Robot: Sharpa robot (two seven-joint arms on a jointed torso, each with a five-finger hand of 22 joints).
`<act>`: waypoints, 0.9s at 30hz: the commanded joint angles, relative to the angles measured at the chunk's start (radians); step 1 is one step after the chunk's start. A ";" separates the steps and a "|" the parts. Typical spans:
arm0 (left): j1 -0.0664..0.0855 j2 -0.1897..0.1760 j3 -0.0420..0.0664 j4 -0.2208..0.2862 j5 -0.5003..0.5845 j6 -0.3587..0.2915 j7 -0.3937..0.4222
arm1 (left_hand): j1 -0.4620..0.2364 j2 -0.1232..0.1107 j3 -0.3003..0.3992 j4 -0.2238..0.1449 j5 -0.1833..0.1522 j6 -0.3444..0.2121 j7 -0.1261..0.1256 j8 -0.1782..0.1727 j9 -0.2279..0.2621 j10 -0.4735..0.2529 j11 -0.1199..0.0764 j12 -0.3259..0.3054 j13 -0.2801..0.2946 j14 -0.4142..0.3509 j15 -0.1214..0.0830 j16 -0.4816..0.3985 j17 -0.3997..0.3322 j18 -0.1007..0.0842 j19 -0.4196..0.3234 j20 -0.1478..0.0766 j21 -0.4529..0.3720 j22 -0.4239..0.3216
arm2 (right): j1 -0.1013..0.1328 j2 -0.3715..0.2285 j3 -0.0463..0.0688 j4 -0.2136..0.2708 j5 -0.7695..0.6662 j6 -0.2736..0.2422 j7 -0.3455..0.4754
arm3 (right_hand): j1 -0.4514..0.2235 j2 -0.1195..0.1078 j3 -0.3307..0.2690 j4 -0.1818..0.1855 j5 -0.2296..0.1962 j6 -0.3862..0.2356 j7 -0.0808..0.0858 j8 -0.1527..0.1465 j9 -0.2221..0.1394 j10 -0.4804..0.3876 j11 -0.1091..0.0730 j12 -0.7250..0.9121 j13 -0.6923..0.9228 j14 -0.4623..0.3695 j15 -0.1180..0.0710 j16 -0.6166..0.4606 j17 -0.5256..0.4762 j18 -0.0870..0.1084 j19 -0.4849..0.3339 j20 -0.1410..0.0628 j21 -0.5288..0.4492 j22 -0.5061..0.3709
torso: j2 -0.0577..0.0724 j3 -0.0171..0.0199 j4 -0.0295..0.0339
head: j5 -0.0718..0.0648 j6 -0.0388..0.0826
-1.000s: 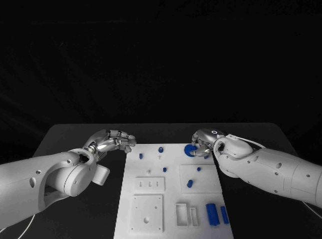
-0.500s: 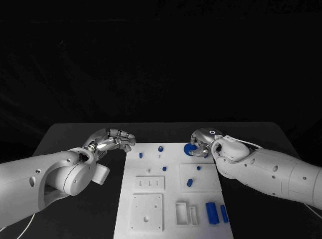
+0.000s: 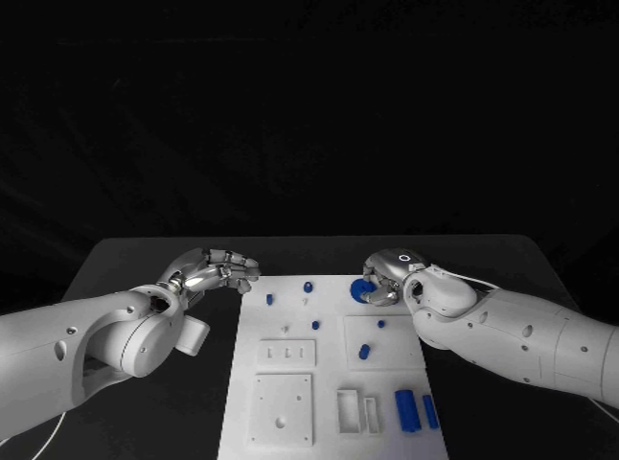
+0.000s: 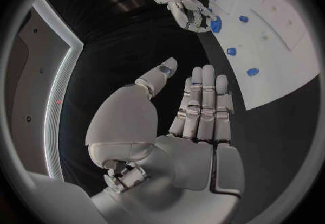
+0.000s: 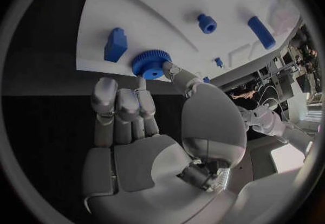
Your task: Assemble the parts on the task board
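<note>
The round blue toothed gear (image 3: pixel 362 287) sits at the upper right of the flat white task board (image 3: pixel 289 412), with the right hand (image 3: pixel 388 280) pinching it. The left hand (image 3: pixel 216 271), curled and empty, waits beside the board's left edge. Next, I think, the gear needs pressing onto its peg.

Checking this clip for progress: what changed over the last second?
The right hand edged slightly toward the board's middle, staying at the blue gear on the task board. The left hand stayed beside the board, holding nothing. The other blue parts lie unchanged.
</note>
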 commanded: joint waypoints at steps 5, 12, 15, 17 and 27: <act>0.001 0.000 0.001 0.003 -0.005 0.009 0.004 | 0.002 0.006 0.004 0.002 0.005 0.002 0.006 -0.004 0.000 -0.003 0.003 -0.005 0.002 0.008 -0.001 -0.004 -0.001 -0.008 -0.002 -0.005 0.007 -0.002 | -0.006 -0.007 -0.004 0.017 -0.025 -0.010 0.000 | 0.003 0.031 0.010 -0.002 0.012 0.039 0.020 0.006 0.011 0.024 -0.004 0.018 0.061 0.003 -0.009 -0.007 0.003 0.101 0.000 -0.001 0.009 0.018 | 0.000 0.0000 0.0008 | 0.000 0.002; 0.001 -0.002 0.001 0.003 -0.005 0.007 0.004 | 0.004 0.007 0.005 0.001 0.007 0.002 0.006 -0.004 0.000 -0.003 0.003 -0.005 0.002 0.008 -0.001 -0.003 -0.001 -0.008 -0.002 -0.006 0.007 -0.002 | -0.003 -0.025 -0.003 0.054 -0.074 -0.056 -0.012 | 0.004 0.034 0.015 -0.006 0.012 0.043 0.018 0.006 0.012 0.029 -0.005 0.023 0.064 0.004 -0.011 -0.007 0.005 0.101 0.000 -0.001 0.011 0.018 | -0.001 0.0000 0.0009 | 0.001 0.004; 0.001 -0.003 0.001 0.004 -0.005 0.007 0.004 | 0.004 0.007 0.005 0.001 0.007 0.002 0.006 -0.004 0.000 -0.003 0.003 -0.005 0.002 0.008 -0.001 -0.003 -0.001 -0.008 -0.002 -0.006 0.007 -0.002 | 0.006 -0.026 -0.003 0.077 -0.110 -0.077 -0.014 | 0.002 0.026 0.019 -0.006 0.007 0.045 0.017 0.006 0.013 0.031 -0.006 0.024 0.063 0.004 -0.012 -0.007 0.006 0.101 0.002 -0.001 0.013 0.018 | -0.001 -0.0001 -0.0002 | 0.003 0.006; 0.001 -0.003 0.001 0.004 -0.005 0.007 0.005 | 0.004 0.007 0.005 0.001 0.008 0.002 0.006 -0.004 0.000 -0.003 0.003 -0.005 0.002 0.008 -0.001 -0.003 -0.001 -0.008 -0.002 -0.006 0.007 -0.002 | 0.010 -0.027 -0.003 0.094 -0.127 -0.084 -0.016 | 0.001 0.018 0.025 -0.003 0.002 0.047 0.017 0.006 0.014 0.033 -0.007 0.025 0.063 0.005 -0.012 -0.008 0.007 0.101 0.003 -0.001 0.015 0.017 | -0.001 0.0005 -0.0004 | 0.004 0.008; 0.001 -0.003 0.001 0.004 -0.005 0.003 0.005 | 0.004 0.007 0.005 0.001 0.008 0.002 0.006 -0.004 0.000 -0.003 0.003 -0.005 0.003 0.008 -0.001 -0.003 -0.001 -0.008 -0.002 -0.005 0.007 -0.002 | 0.016 -0.007 -0.003 0.149 -0.206 -0.124 -0.041 | 0.007 -0.009 0.062 0.017 -0.028 0.057 0.015 0.003 0.016 0.042 -0.009 0.030 0.062 0.009 -0.014 -0.011 0.011 0.101 0.009 -0.001 0.019 0.015 | 0.000 0.0002 0.0019 | 0.005 0.014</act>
